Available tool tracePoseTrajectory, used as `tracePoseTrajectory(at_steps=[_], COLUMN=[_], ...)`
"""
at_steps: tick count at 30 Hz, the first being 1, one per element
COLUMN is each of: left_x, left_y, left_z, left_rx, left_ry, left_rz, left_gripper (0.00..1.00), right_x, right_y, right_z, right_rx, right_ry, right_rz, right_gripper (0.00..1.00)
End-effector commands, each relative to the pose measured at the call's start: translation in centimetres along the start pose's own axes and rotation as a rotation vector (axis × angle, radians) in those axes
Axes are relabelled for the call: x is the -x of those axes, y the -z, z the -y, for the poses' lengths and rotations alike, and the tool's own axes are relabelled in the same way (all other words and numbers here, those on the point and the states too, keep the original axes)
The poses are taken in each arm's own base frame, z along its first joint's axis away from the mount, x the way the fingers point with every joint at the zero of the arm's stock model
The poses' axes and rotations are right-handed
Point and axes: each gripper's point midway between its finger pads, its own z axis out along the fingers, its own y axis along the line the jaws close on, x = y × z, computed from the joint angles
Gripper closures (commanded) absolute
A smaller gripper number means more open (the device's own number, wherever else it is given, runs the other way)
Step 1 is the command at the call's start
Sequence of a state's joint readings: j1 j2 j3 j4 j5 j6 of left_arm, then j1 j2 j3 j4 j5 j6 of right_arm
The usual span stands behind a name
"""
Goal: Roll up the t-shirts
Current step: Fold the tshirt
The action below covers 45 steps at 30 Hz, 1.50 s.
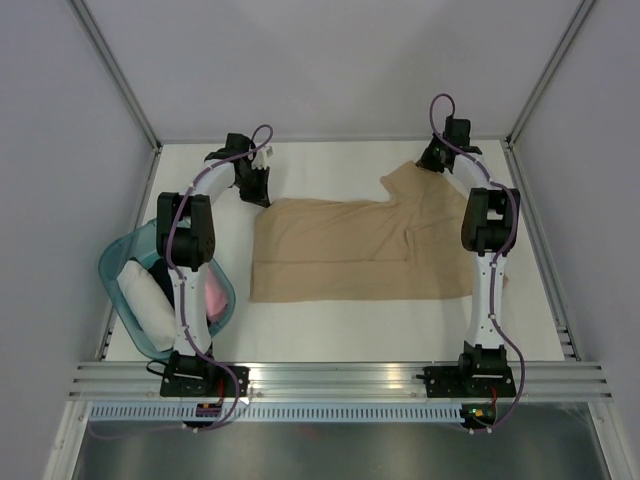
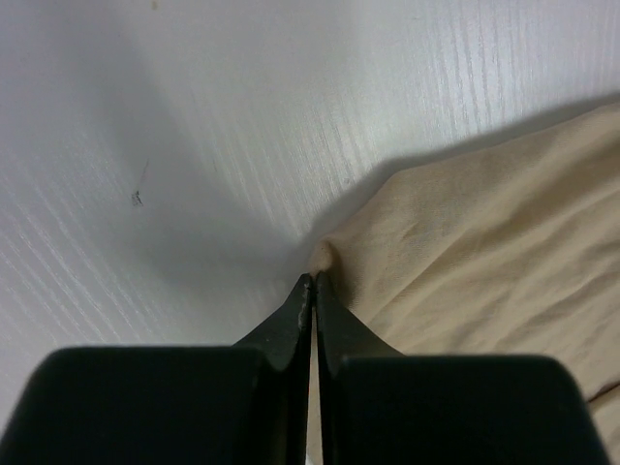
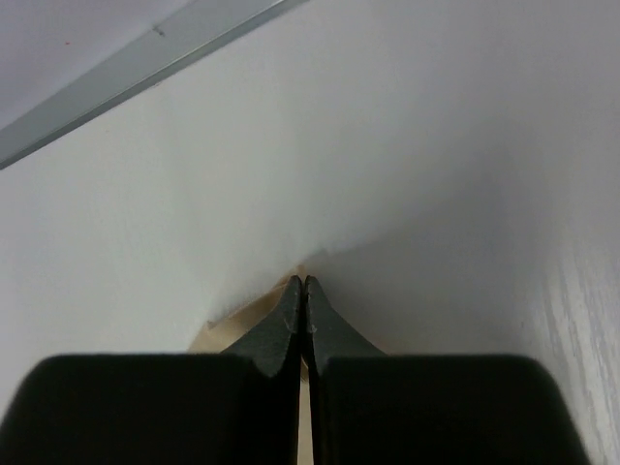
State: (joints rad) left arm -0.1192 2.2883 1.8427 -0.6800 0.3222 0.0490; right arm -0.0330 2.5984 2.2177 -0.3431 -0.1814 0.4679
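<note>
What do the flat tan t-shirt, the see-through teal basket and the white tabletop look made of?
The flat tan t-shirt: soft matte cloth, probably cotton knit; it lies in limp creases. The see-through teal basket: translucent plastic; its thin wall lets light through. The white tabletop: hard, faintly sheened board, maybe laminate; fine parallel grain lines.

The top view looks steeply down from above the near edge, covering the whole counter (image 1: 330, 330). Each wrist view peers closely past its own fingers, left hand (image 2: 312, 279) and right hand (image 3: 301, 282), low over the counter's far side. All three share the tan t-shirt (image 1: 340, 250).
</note>
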Motion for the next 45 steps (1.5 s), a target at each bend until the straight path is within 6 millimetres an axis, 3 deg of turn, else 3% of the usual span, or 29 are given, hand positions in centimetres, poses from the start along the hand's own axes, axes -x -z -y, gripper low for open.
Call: tracePoseTrajectory(at_steps=[1, 2, 4, 6, 7, 8, 9, 11, 12, 13, 16, 21, 23, 27, 29, 31, 32, 34, 35, 39, 45], left_x=[2.0, 2.6, 2.6, 2.2, 2.1, 1.9, 1.9, 2.2, 2.3, 2.4, 1.9, 2.5, 2.2, 0.9, 0.2, -0.3, -0.6, -1.5, -1.5, -3.3, -4.0], left_y=[1.6, 2.5, 2.9, 3.1, 3.2, 3.5, 3.7, 4.4, 4.6, 4.9, 5.1, 5.7, 6.2, 7.2, 7.9, 8.7, 9.0, 9.3, 9.9, 10.1, 10.2], left_z=[0.4, 0.7, 0.5, -0.1, -0.2, -0.1, 0.0, 0.2, 0.4, 0.5, 0.6, 0.5, 1.1, 1.2, 1.7, 1.9, 1.9, 1.8, 1.9, 1.9, 2.4], left_rx=[0.0, -0.001, 0.01, 0.044, 0.051, 0.049, 0.045, 0.045, 0.042, 0.041, 0.035, 0.056, 0.034, 0.043, 0.03, 0.03, 0.034, 0.038, 0.048, 0.048, 0.016], left_ry=[0.002, -0.023, -0.049, -0.071, -0.074, -0.081, -0.089, -0.101, -0.109, -0.119, -0.144, -0.141, -0.137, -0.179, -0.2, -0.224, -0.231, -0.252, -0.264, -0.296, -0.322], left_rz=[0.056, 0.077, 0.089, 0.085, 0.085, 0.088, 0.095, 0.116, 0.122, 0.126, 0.122, 0.159, 0.163, 0.156, 0.156, 0.16, 0.161, 0.151, 0.159, 0.136, 0.133], left_gripper=[0.98, 0.98, 0.98, 0.98, 0.98, 0.98, 0.98, 0.98, 0.98, 0.98, 0.98, 0.98, 0.98, 0.98, 0.98, 0.98, 0.98, 0.98, 0.98, 0.98, 0.98], right_x=[3.3, 4.2, 3.3, 3.8, 2.5, 2.9, 1.7, 2.0, 1.0, 1.5, 0.6, -1.7, -1.5, -2.5, -4.5, -4.8, -6.4, -6.7, -8.0, -8.3, -9.3], right_y=[3.9, 5.1, 5.9, 7.7, 7.7, 8.9, 9.0, 10.5, 10.7, 12.0, 13.7, 14.5, 15.7, 19.1, 20.2, 22.1, 22.3, 23.8, 24.0, 26.8, 29.8], right_z=[-2.0, -2.3, -2.1, -2.9, -2.4, -2.8, -2.2, -2.7, -2.2, -2.7, -2.8, -2.3, -2.8, -2.0, -0.7, -0.4, 0.6, 1.1, 1.9, 3.8, 5.8], right_rx=[0.095, 0.094, 0.089, 0.109, 0.1, 0.11, 0.097, 0.102, 0.09, 0.098, 0.11, 0.109, 0.119, 0.065, 0.041, 0.032, 0.01, 0.005, -0.008, -0.048, -0.145], right_ry=[-0.048, -0.037, -0.006, 0.026, 0.035, 0.043, 0.049, 0.059, 0.06, 0.072, 0.095, 0.077, 0.084, 0.134, 0.141, 0.168, 0.162, 0.155, 0.14, 0.092, -0.033], right_rz=[0.062, 0.079, 0.058, 0.074, 0.046, 0.056, 0.03, 0.046, 0.027, 0.045, 0.029, -0.021, 0.0, -0.013, -0.058, -0.039, -0.067, -0.052, -0.074, -0.034, -0.011], right_gripper=[1.0, 1.0, 1.0, 1.0, 1.0, 1.0, 1.0, 1.0, 1.0, 1.0, 1.0, 1.0, 1.0, 1.0, 1.0, 1.0, 1.0, 1.0, 1.0, 1.0, 1.0])
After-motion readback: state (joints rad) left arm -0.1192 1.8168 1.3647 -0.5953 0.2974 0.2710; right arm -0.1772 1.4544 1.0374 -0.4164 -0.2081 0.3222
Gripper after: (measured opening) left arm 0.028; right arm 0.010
